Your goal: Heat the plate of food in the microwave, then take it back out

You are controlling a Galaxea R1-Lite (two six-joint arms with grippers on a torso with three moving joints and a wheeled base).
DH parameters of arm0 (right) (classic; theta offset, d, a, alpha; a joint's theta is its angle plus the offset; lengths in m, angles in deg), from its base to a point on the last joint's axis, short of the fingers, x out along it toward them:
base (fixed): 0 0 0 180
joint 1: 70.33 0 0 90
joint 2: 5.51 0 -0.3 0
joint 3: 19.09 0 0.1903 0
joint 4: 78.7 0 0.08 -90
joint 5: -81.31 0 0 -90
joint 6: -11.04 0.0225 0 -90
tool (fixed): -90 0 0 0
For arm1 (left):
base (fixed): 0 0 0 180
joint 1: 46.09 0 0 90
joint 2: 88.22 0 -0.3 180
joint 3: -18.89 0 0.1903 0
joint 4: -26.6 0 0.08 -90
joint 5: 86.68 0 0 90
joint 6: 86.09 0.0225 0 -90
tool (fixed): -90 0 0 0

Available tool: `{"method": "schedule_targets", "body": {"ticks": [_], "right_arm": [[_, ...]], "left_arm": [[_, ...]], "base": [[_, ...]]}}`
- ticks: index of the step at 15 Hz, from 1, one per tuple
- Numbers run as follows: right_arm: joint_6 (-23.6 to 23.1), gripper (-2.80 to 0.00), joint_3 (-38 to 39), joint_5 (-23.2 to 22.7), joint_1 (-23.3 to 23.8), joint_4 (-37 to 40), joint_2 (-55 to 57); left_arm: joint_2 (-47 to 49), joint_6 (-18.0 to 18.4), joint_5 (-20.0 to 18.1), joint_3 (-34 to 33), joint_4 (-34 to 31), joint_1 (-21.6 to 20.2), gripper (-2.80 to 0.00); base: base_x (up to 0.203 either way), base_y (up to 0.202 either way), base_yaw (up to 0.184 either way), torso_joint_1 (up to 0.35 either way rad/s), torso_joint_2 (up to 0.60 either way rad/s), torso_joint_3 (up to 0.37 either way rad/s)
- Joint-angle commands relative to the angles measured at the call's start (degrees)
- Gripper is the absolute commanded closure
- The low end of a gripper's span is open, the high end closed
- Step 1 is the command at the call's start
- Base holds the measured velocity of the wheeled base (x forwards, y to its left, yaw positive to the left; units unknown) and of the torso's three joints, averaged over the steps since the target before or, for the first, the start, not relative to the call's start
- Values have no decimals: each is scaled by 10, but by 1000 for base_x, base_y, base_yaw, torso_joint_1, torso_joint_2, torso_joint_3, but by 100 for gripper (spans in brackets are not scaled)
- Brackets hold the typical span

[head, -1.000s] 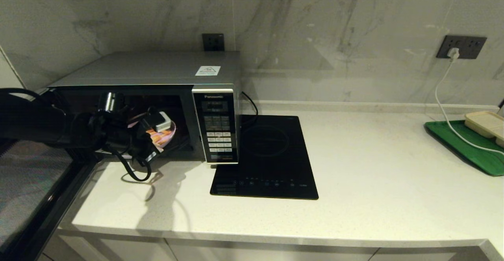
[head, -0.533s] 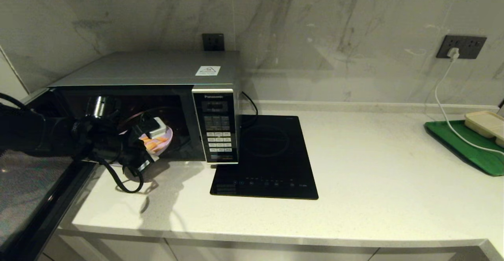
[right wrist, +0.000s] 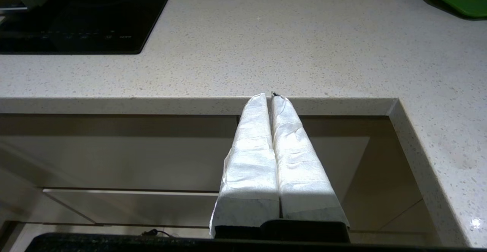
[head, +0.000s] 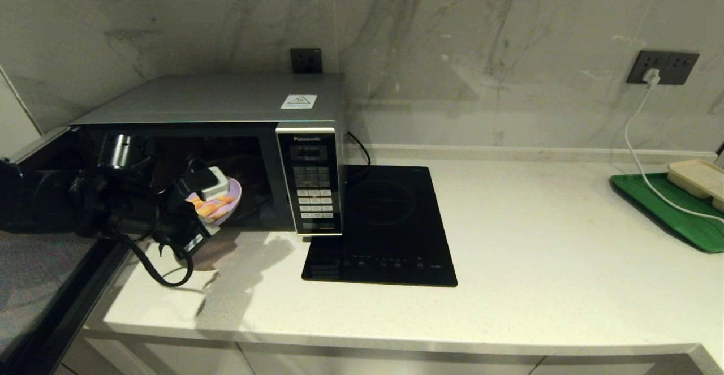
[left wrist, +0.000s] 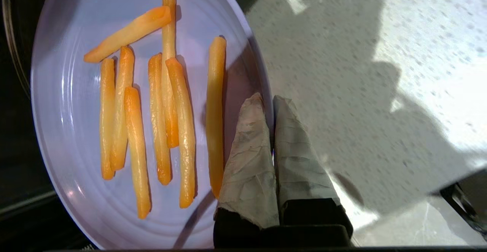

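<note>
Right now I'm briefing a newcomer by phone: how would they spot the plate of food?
Find the silver Panasonic microwave at the counter's left end, door open. At its mouth the left end effector pinches the rim of the plate of food: round, lilac, carrying orange-yellow fries, unlike the beige tray far right.

Lilac plate (left wrist: 76,103) with orange-yellow fries (left wrist: 159,103), silver microwave (head: 226,103), speckled white counter (head: 537,239).

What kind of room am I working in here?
Most likely a home kitchen: a silver microwave stands on a pale stone countertop beside a black induction cooktop, against a marble-look wall with power sockets.
</note>
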Motion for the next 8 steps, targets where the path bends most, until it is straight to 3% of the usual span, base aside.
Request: {"method": "schedule_targets", "body": {"ticks": [1,5,8], "right_arm": [[0,0,0,0,0,0,0],[0,0,0,0,0,0,0],[0,0,0,0,0,0,0]], "left_arm": [[-38,2,0,-26,0,5,0],[-111,2,-1,-94,-1,26,0],[-193,0,-20,-168,-3,71,0]], "base": [[0,0,0,0,0,0],[0,0,0,0,0,0],[0,0,0,0,0,0]]}}
